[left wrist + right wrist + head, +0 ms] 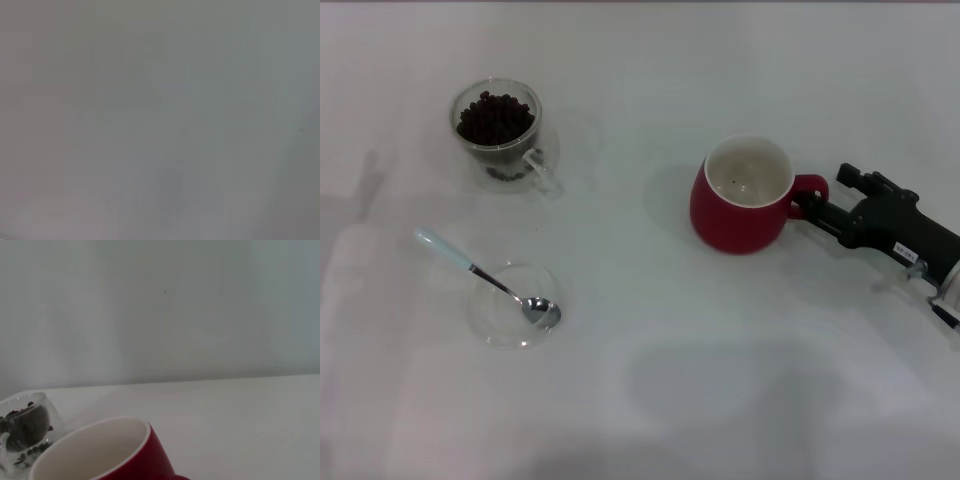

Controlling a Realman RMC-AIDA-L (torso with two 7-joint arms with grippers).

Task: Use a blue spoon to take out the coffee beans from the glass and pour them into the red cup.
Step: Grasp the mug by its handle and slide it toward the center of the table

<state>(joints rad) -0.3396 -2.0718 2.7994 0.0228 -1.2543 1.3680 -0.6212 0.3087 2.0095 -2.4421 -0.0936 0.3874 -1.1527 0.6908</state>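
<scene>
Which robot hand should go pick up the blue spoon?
Probably the left. The blue spoon lies on the robot's left side, in a glass dish. The right hand is far across, at the red cup handle. The left hand isn't in view.

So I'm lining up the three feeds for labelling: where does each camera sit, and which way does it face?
Head view: from the robot's head, looking down at the table; only the right gripper shows, at the red cup handle.
Left wrist view: on the left arm, facing a blank grey surface; none of the robot shows.
Right wrist view: on the right arm, low, looking across the red cup toward the glass; none of the robot shows.
Head and right wrist views share the cup, the glass and the coffee beans.
</scene>
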